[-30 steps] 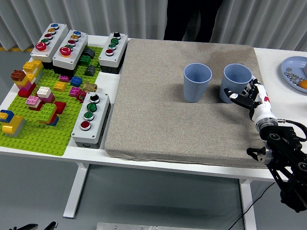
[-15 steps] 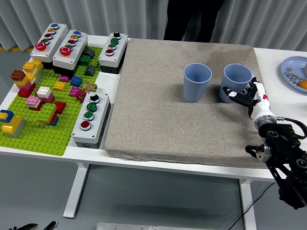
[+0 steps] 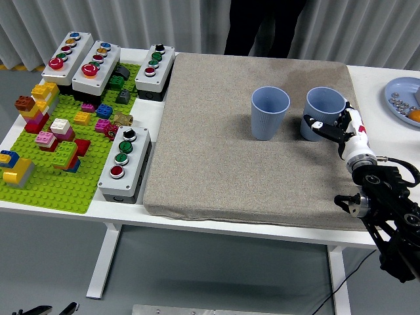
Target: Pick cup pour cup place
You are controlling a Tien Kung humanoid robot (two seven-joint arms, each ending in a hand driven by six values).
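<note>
Two blue ribbed cups stand upright on a grey mat (image 3: 243, 170). The left cup (image 3: 270, 112) is near the mat's middle. The right cup (image 3: 322, 111) is near the mat's right edge. My right hand (image 3: 333, 126) comes in from the lower right, its fingers spread around the near right side of the right cup, at or very near its wall, not closed on it. I can see partly into both cups. Of the left arm only fingertips show, at the bottom left edge.
A green brick plate (image 3: 59, 144) with loose bricks lies at the left. Four grey button boxes (image 3: 125, 161) (image 3: 155, 69) (image 3: 82, 62) stand around it. A blue plate (image 3: 403, 95) with small items is at the far right. A person in dark clothes (image 3: 262, 26) stands behind the table.
My right hand has moved slightly up and toward the right cup. The cups have not moved.
</note>
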